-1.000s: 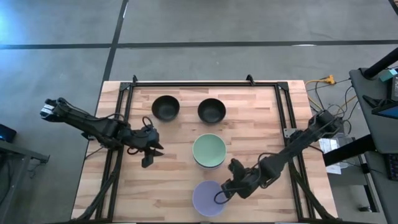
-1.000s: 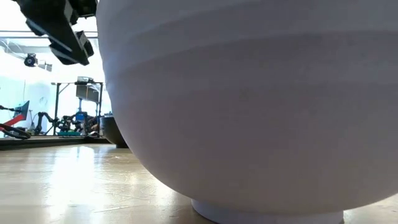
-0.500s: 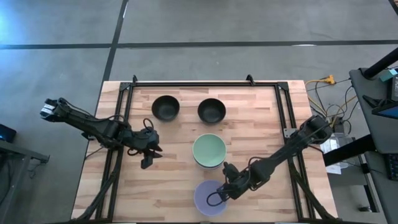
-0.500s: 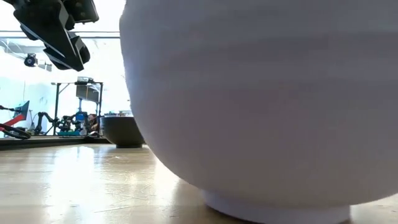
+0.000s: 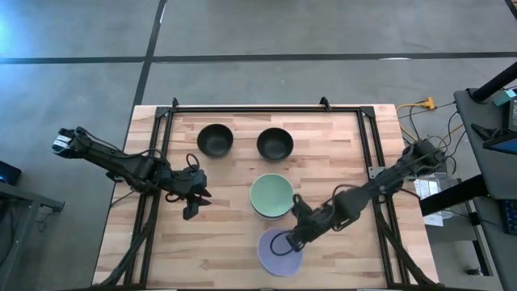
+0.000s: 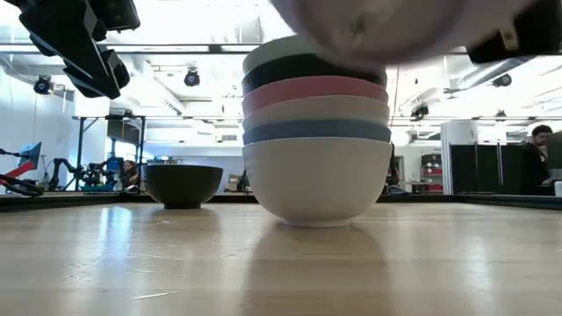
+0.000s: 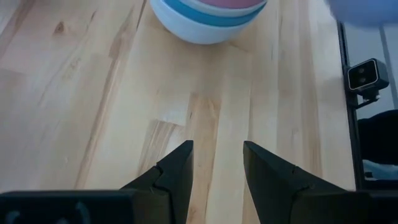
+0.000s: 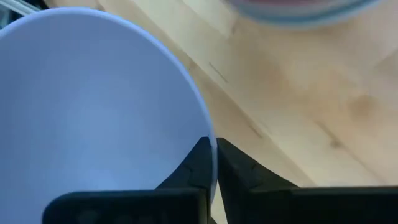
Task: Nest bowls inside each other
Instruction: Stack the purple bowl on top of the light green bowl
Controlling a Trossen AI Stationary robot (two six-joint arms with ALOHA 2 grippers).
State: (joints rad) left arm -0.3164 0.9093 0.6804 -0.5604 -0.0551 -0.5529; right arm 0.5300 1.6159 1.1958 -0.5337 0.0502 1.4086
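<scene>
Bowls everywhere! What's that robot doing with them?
It's stacking bowls inside each other. The right gripper is pinching the rim of the lavender bowl, and in the low view that bowl looks lifted off the table. Beside it stands the stack, with a green bowl on top. Two black bowls wait at the far side. The left gripper hangs open over the table, holding nothing.
</scene>
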